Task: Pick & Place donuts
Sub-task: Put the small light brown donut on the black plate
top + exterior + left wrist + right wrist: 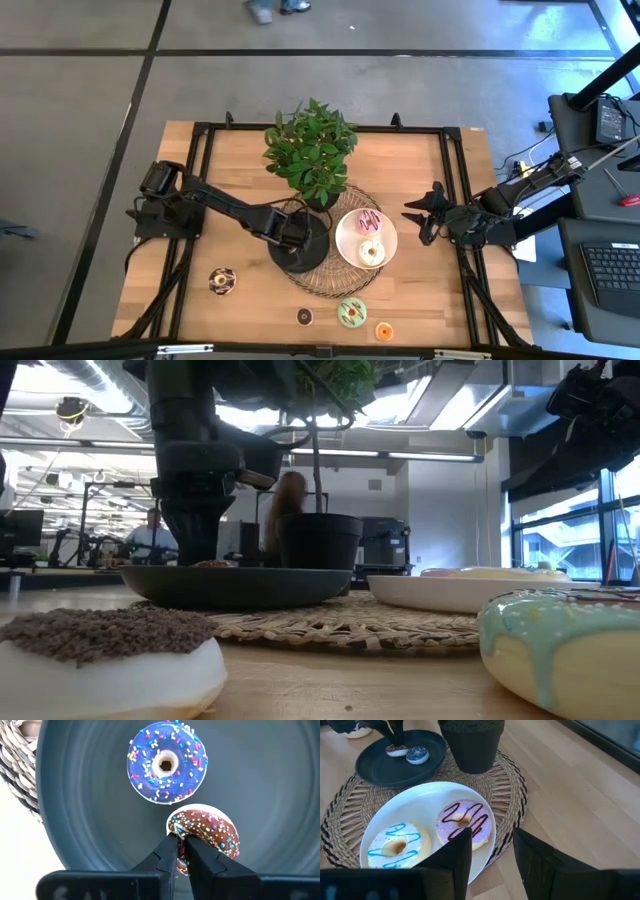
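My left gripper [182, 851] points down over the round black plate [318, 232] and is shut on a brown-iced sprinkled donut [207, 830]. A blue-iced sprinkled donut [166, 762] lies flat on the same plate beside it. The white plate [427, 800] carries a pink donut with brown stripes [464, 822] and a cream donut with blue stripes [396, 845]. My right gripper [492, 857] is open and waits off the white plate's right side [425, 218]. More donuts lie on the table's near part: brown-sprinkled [222, 281], small brown [305, 316], green [352, 312], orange [384, 331]. My left gripper pinches the brown donut by the ring's edge [179, 831] between its two fingers, coming from above and pointing down. The donut sits low over the black plate [396, 751]. I cannot tell whether its underside touches the plate.
Both plates sit on a round woven mat [330, 275]. A potted plant [312, 150] in a black pot stands at the mat's far side, close to both plates. Bare wooden table shows to the left and right of the mat [235, 190]. People are in the room behind [152, 535].
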